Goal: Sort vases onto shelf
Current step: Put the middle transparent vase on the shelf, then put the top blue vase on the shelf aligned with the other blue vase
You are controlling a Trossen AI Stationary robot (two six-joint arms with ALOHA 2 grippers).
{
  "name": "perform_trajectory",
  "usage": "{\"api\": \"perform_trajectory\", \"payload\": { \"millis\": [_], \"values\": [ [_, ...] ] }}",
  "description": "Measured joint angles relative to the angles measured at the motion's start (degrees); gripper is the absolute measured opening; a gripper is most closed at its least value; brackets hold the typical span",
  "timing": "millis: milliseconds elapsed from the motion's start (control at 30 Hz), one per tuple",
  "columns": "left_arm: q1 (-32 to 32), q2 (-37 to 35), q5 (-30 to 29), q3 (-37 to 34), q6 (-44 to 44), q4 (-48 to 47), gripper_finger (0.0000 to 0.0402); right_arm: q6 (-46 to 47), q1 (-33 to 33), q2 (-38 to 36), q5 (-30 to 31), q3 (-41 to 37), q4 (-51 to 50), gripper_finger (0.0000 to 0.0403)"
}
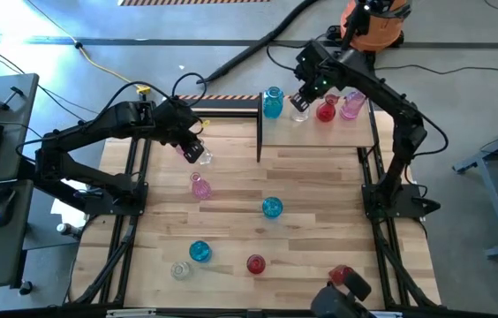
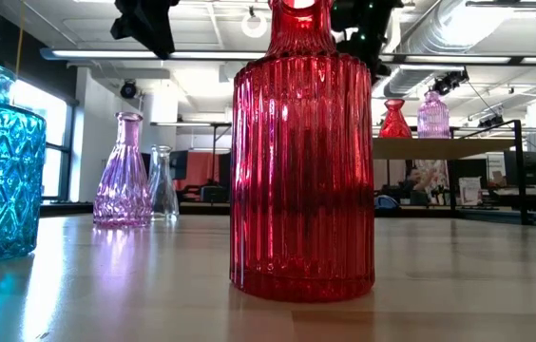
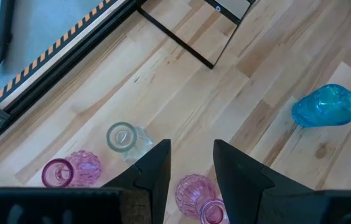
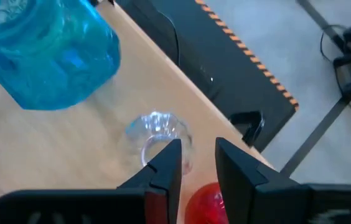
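Your right gripper (image 4: 193, 163) hangs over the shelf (image 1: 315, 132) at the back of the table, its fingers apart and holding nothing, right above the clear vase (image 4: 158, 138) that stands there. The blue vase (image 4: 48, 53) is just beside it on one side and the red vase (image 4: 208, 202) close on the other, with a pink vase (image 1: 352, 106) past the red one. The row is tight and near the shelf's back edge, so if you lift away at a slant a finger could clip a neck and tip a vase into its neighbour or off the back. Pull straight up.

Your left gripper (image 3: 190, 163) hovers over the table with its fingers open and empty. A pink vase (image 3: 199, 196) sits directly below the fingertips, a small clear vase (image 3: 124, 138) and another pink vase (image 3: 70, 172) just beside it. Come down off-centre and you may knock the neighbours over, and glass like this rolls.

Still on the table (image 1: 320, 238) are a blue vase (image 1: 272, 208) mid-table, then a blue vase (image 1: 199, 252), a clear vase (image 1: 180, 270) and a red vase (image 1: 256, 263) near the front edge. The shelf's black upright (image 1: 259, 128) stands at the left end of the row, so carry vases over it, not through.
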Motion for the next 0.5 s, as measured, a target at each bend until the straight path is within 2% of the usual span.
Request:
{"api": "perform_trajectory", "payload": {
  "millis": [133, 500],
  "values": [
    [0.0, 0.0, 0.0, 0.0, -0.52, 0.01, 0.0113, -0.36, -0.02, 0.0, -0.02, 1.57, -0.88, 0.0079],
    [-0.02, 0.0, 0.0, 0.0, -1.0, 0.01, 0.0113, -0.82, -0.02, 0.0, 0.35, 9.57, -11.27, 0.0079]
  ]
}}
